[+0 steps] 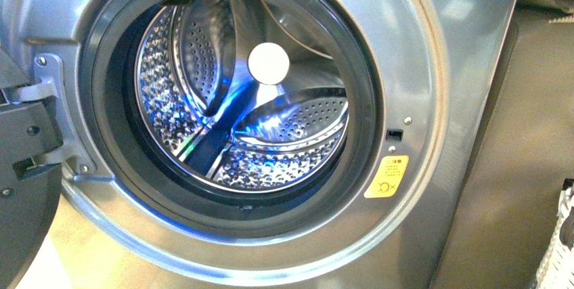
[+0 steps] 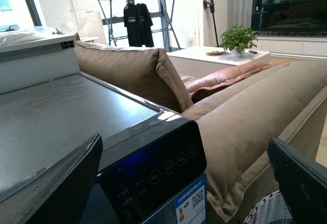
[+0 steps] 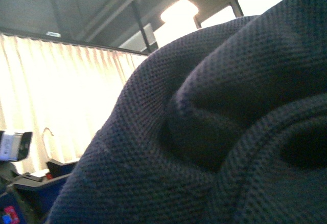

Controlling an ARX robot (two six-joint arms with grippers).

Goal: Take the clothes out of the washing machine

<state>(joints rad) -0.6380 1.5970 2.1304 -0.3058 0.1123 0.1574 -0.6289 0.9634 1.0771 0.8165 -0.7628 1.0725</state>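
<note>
I see the washing machine (image 1: 433,99) with its door open. My left tool (image 2: 184,183) hangs spread wide above it. Dark folded clothes (image 3: 214,132) fill the right wrist view; that tool's state I cannot tell.

Silver-grey washing machine (image 1: 433,86), black rim, shiny perforated drum (image 1: 203,52) lit blue, yellow sticker (image 1: 386,176). Dark navy clothes (image 3: 214,132) of fine knit. Tan sofa (image 2: 255,116) beyond black fingers (image 2: 61,188).
</note>
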